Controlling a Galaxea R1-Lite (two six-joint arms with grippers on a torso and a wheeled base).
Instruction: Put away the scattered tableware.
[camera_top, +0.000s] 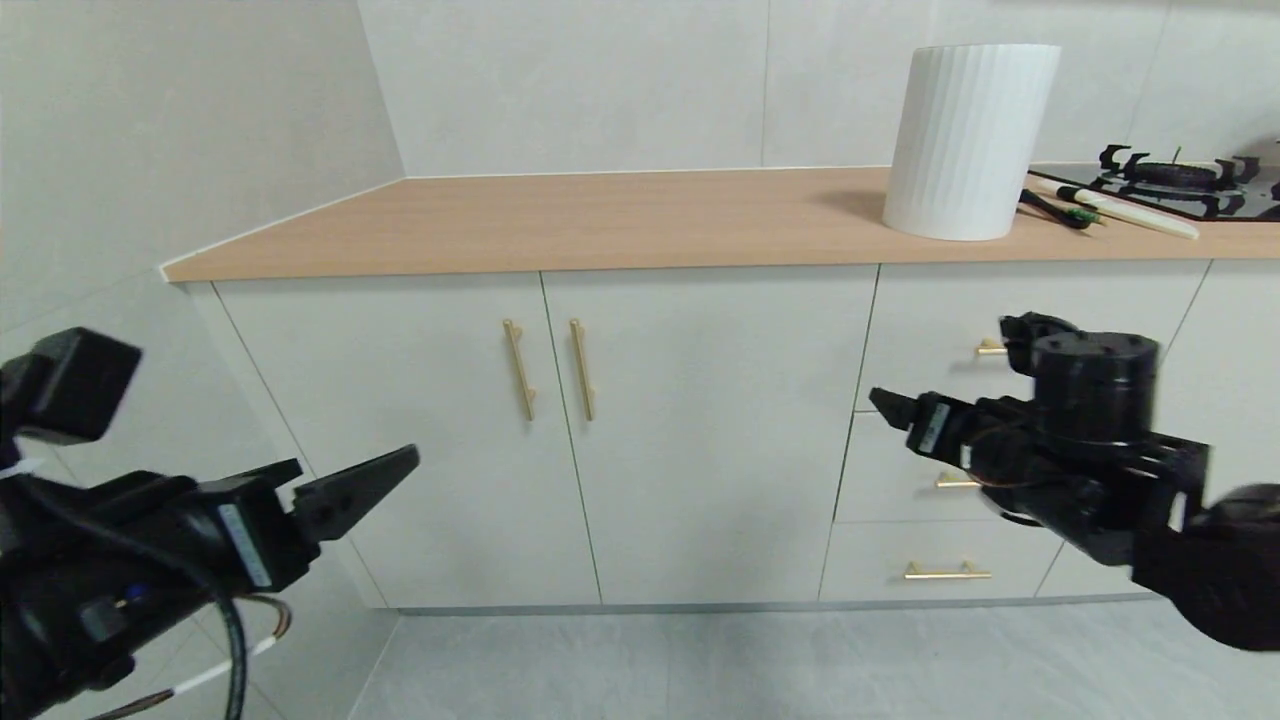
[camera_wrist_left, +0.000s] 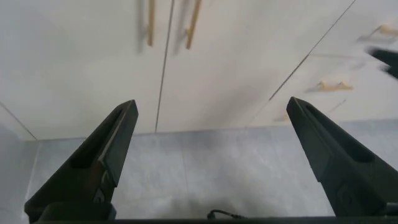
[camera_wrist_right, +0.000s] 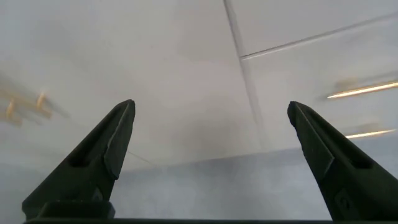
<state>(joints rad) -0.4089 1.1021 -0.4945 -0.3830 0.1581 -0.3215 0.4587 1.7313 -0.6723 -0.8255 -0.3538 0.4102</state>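
1. The left gripper (camera_wrist_left: 211, 101) is spread wide and empty, with the cabinet doors (camera_top: 560, 430) ahead of it.
2. The right gripper (camera_wrist_right: 211, 104) is likewise spread and empty.
3. The utensils (camera_top: 1110, 208) lie above it and to its right, beside the white container (camera_top: 970, 140).
4. This looks like the approach step. The next move calls for raising the right gripper to the countertop (camera_top: 600, 220).

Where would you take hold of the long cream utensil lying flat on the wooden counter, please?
Across the middle of the long cream utensil, from above, right gripper closing on its long edges: it lies flat on the wooden counter, so only the top is free. The white ribbed container stands close on its left.
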